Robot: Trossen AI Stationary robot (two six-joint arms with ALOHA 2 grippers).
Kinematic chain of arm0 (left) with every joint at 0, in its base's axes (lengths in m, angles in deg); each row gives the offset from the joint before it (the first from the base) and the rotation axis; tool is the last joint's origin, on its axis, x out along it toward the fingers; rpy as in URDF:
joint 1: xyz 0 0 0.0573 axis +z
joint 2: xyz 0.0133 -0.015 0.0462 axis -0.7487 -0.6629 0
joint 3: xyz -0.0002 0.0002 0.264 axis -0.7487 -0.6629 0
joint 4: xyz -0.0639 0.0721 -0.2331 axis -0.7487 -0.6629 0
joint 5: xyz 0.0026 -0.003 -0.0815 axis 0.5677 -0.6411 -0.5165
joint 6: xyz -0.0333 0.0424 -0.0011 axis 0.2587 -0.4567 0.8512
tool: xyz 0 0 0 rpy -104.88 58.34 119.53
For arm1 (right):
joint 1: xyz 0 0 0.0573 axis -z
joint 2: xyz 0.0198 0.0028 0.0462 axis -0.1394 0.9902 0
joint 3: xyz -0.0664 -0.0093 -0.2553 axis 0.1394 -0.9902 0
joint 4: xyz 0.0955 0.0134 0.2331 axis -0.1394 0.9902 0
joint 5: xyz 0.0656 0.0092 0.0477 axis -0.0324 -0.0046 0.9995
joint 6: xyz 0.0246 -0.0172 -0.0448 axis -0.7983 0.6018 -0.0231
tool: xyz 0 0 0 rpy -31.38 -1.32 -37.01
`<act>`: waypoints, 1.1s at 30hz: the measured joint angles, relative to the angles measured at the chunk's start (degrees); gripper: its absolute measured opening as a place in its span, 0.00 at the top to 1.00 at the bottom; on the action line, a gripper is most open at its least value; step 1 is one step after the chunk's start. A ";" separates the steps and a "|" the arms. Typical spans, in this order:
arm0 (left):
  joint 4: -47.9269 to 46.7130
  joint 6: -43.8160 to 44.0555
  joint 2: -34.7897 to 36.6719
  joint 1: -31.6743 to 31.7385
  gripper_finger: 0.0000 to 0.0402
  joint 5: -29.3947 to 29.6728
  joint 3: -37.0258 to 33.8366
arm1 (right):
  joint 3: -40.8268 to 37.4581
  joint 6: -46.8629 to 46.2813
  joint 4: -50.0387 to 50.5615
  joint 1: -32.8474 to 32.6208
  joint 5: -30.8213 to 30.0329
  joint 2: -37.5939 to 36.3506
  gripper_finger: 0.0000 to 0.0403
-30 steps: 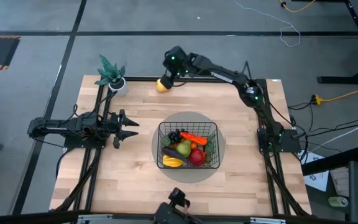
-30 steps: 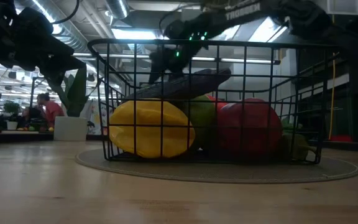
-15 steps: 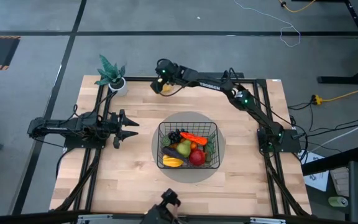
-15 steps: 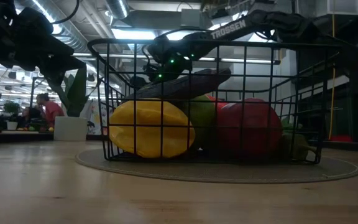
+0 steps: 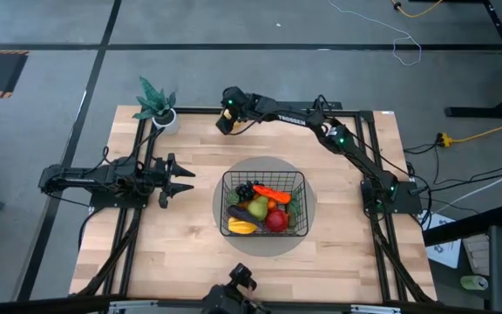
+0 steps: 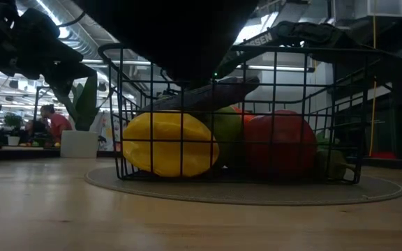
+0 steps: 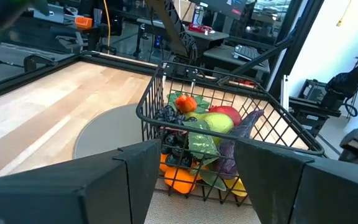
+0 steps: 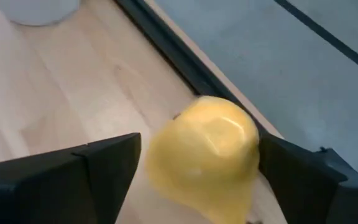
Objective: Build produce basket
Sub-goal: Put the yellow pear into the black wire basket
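Right wrist view: right gripper (image 8: 191, 180) spread wide around rounded yellow toy fruit (image 8: 204, 155) at far table edge, nothing clamped; centre, close gently, lift clear toward black wire-mesh basket (image 5: 264, 204); left gripper (image 5: 184, 179) open, idle.

yellow fruit (image 8: 205, 149) blurred, dark blur (image 6: 180, 35) overhead

We are in a robotics lab or workshop. Beyond the wooden worktop (image 5: 190, 218) we see a grey taped floor (image 5: 50, 78) with loose cables (image 5: 460, 138), exposed ceiling ducts and strip lights (image 6: 128, 35), equipment benches (image 7: 229, 56), and a person (image 6: 49, 120) seated at a far desk.
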State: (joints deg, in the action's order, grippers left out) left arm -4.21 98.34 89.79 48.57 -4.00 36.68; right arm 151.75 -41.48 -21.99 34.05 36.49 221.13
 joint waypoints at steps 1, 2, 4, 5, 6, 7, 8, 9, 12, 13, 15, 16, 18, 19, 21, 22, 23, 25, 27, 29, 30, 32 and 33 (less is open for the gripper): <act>0.00 0.02 0.00 -0.01 0.51 0.00 0.00 | 0.01 0.01 0.04 0.00 0.94 -0.01 0.22; 0.00 0.00 0.00 0.00 0.51 0.00 0.00 | 0.11 -0.05 0.50 0.00 2.02 -0.08 0.22; 0.00 0.02 0.00 0.00 0.51 0.00 0.00 | 0.11 -0.26 2.13 0.06 4.67 -0.11 0.22; 0.02 0.02 0.00 0.00 0.51 0.00 0.00 | 0.11 -0.28 3.26 0.07 7.20 -0.11 0.22; 0.00 0.00 0.00 0.00 0.51 0.00 0.00 | 0.09 -0.40 4.23 0.07 9.97 -0.11 0.22; 0.00 0.00 0.00 -0.02 0.51 0.00 0.00 | 0.09 -0.85 4.81 0.07 12.77 -0.11 0.22; 0.00 0.01 0.00 0.00 0.51 0.00 0.01 | 0.09 -1.59 5.50 0.02 15.55 -0.11 0.22; 0.00 0.01 0.00 0.00 0.51 0.00 0.00 | 0.09 -1.37 6.12 -0.23 18.05 -0.11 0.22; 0.01 0.01 0.00 -0.01 0.51 0.01 0.00 | 0.34 3.04 6.58 -1.91 18.19 -0.13 0.22; 0.00 0.02 0.00 -0.02 0.51 0.00 0.02 | 0.77 3.19 6.68 -2.38 18.87 -0.13 0.22; 0.01 0.00 0.00 0.00 0.51 0.00 0.00 | 1.36 4.87 6.39 -3.33 22.12 -0.23 0.22; 0.00 0.00 0.00 -0.02 0.51 0.00 0.00 | 1.44 6.55 6.19 -3.77 22.90 -0.37 0.22; 0.01 0.00 0.00 0.00 0.51 0.00 0.00 | 1.46 9.35 6.25 -4.44 23.15 -0.44 0.22; 0.01 0.00 0.00 -0.02 0.51 0.00 0.00 | 1.46 10.21 6.58 -4.80 23.10 -0.43 0.22; 0.00 0.02 0.00 0.00 0.52 0.00 0.00 | 1.45 12.10 7.32 -5.67 21.31 -0.42 0.22; 0.00 0.00 0.00 0.00 0.52 0.00 0.00 | 1.46 12.59 7.73 -6.08 20.39 -0.44 0.22; 0.02 0.00 0.00 -0.02 0.51 0.00 0.00 | 1.46 13.63 8.34 -6.49 20.07 -0.44 0.22; 0.01 0.02 0.00 -0.01 0.52 0.00 0.00 | 1.44 16.64 9.27 -7.41 19.05 -0.32 0.22; 0.01 0.00 0.00 -0.01 0.51 0.00 0.00 | 1.44 21.06 9.27 -8.21 18.68 -0.01 0.22; 0.01 0.01 0.01 -0.01 0.51 0.00 0.02 | 1.45 24.43 9.48 -8.88 18.59 0.30 0.22; 0.00 0.00 0.00 0.00 0.52 0.00 0.00 | 1.49 24.65 9.12 -9.12 18.04 0.52 0.22; 0.00 0.02 0.00 -0.02 0.51 0.00 0.00 | 1.50 24.50 9.08 -9.48 16.70 0.72 0.22; 0.00 0.01 0.00 0.00 0.51 0.00 0.00 | 1.62 24.50 8.75 -9.58 16.18 1.08 0.22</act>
State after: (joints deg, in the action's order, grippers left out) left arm -4.21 98.35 89.79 48.57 -4.00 36.68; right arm 153.37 -16.98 -13.24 24.48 52.67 222.20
